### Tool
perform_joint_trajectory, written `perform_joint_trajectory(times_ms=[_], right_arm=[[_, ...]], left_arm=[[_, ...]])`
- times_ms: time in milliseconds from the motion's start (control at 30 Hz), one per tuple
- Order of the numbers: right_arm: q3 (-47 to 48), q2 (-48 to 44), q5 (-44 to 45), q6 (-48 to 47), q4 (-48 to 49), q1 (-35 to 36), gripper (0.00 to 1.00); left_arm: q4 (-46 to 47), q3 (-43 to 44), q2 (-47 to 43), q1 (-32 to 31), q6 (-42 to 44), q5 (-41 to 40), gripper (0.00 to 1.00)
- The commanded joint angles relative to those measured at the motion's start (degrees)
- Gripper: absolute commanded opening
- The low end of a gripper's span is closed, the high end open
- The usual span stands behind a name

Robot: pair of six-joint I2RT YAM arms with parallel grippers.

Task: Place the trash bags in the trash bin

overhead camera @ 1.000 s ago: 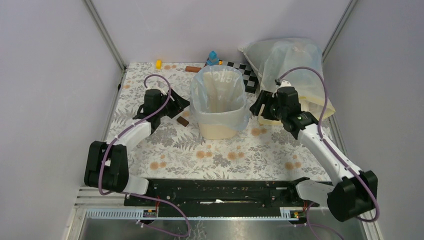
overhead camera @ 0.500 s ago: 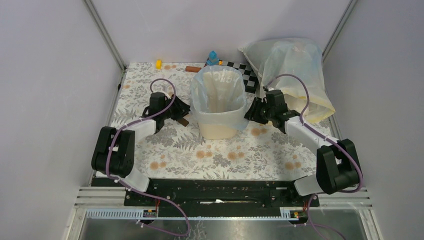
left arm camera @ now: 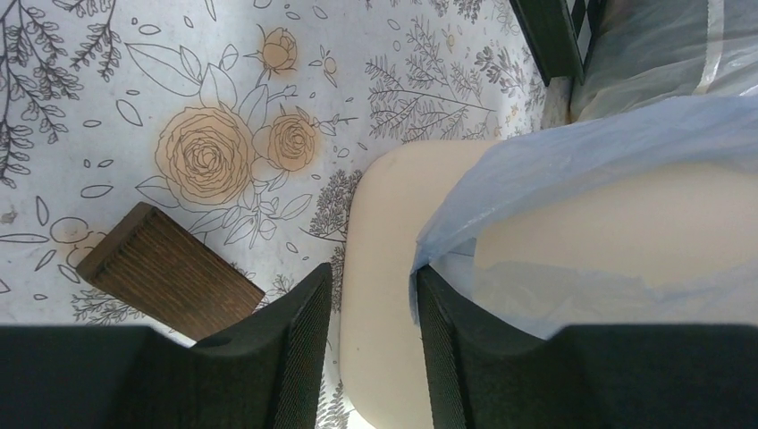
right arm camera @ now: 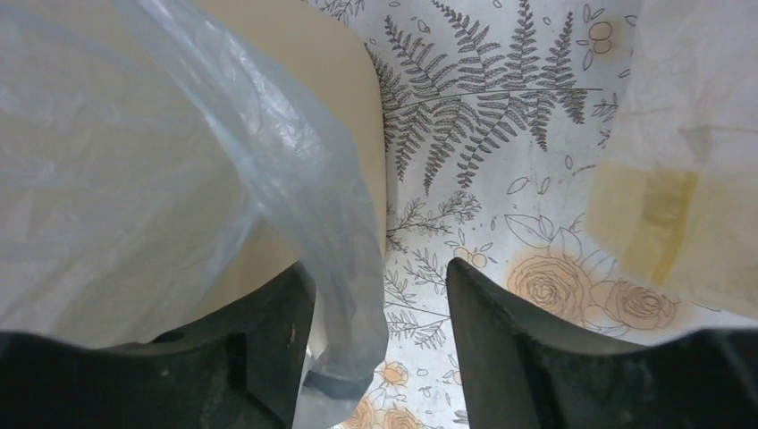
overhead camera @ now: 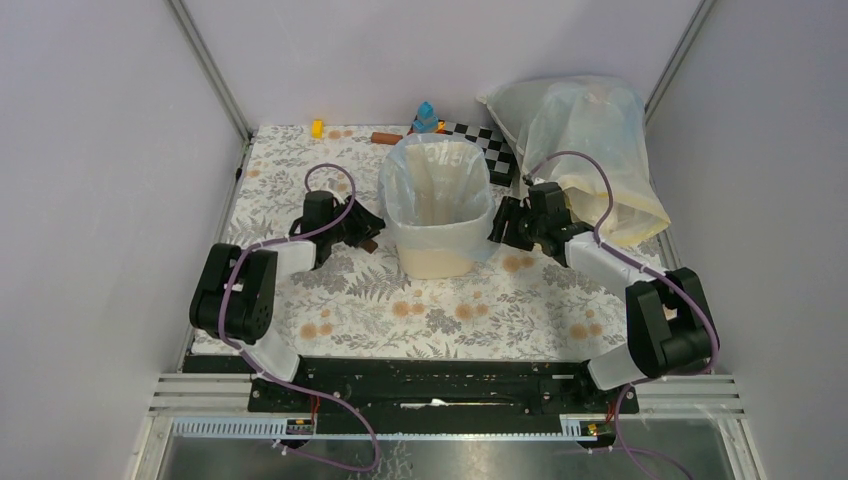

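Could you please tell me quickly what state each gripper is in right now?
Left gripper: open, holding nothing.
Right gripper: open, bag edge between jaws, not pinched.

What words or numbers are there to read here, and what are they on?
No text can be read in any view.
The bag, the bin and the sack show no writing.
The checkerboard has only black and white squares.
The tablecloth has only flowers and ferns.
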Motion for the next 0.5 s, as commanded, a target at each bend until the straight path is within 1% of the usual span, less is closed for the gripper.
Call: perform_joint_trajectory(times_ms=[0,133,233,300,333,400,467], right_arm=[[2.37,-4.71,5.22,-3.08,-2.37,-0.37,0.67],[1.75,-10.99,11.89,-5.74,-4.33,-0.38,0.74],[-1.44,-17.06,16.93,-7.63,-2.20,-0.39,0.79],[-4.26,-21.22,19.65,-8.94,0.06,-0.35,0.85],[-5.54,-23.40,20.64,-9.86,1.59,-0.37,0.89],[-8.43,-27.13,22.36,-11.31,3.90,-0.37,0.93],[-11.17,-30.53,23.48,-12.69,6.10,-0.37,0.98]], left_arm=[[-0.48,0.07,-3.35,0.24,2.26,-2.12,0.47],[-4.21,-0.75,-9.90,0.24,4.28,-7.09,0.55],[-6.16,-2.42,-16.28,0.24,5.46,-10.91,0.59],[-6.97,-4.00,-20.27,0.24,6.17,-13.79,0.61],[-7.13,-5.00,-22.22,0.24,6.52,-15.01,0.62],[-6.72,-7.34,-26.63,0.24,7.06,-17.60,0.64],[-3.77,-10.66,-30.45,0.25,6.82,-19.74,0.66]])
